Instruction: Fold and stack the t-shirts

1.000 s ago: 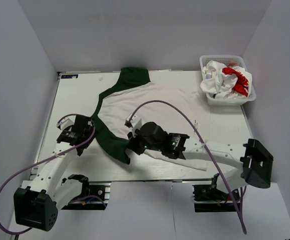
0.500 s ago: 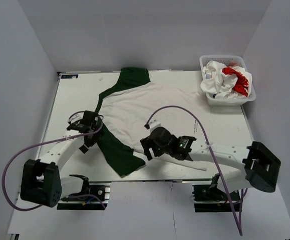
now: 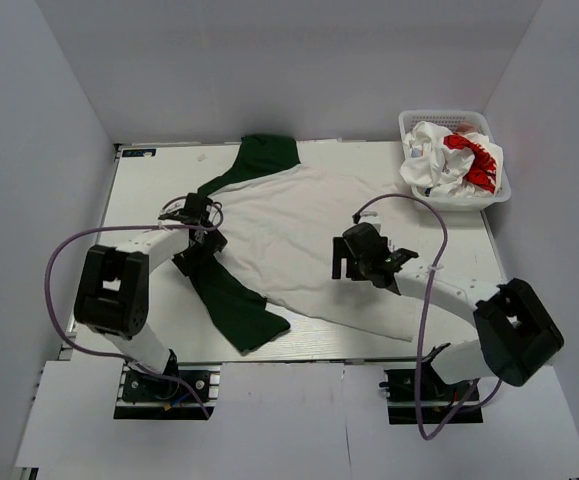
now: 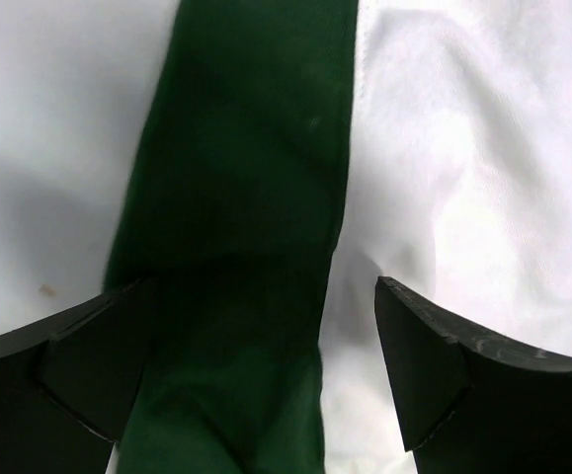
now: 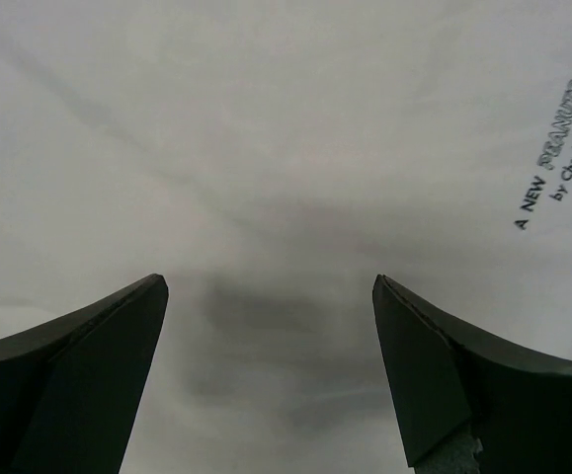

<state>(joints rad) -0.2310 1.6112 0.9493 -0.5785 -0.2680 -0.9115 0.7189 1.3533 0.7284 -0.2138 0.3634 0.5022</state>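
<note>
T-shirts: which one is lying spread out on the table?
The big white t-shirt with green sleeves. The red-printed t-shirt is crumpled in the basket.

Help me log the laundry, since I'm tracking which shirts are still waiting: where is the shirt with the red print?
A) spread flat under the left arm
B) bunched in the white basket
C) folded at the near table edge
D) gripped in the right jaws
B: the red-printed shirt lies bunched inside the white basket, while only the green-sleeved shirt is spread on the table.

My left arm and right arm are white with black joints. Each trails a purple cable. My fingers are black wedges.
</note>
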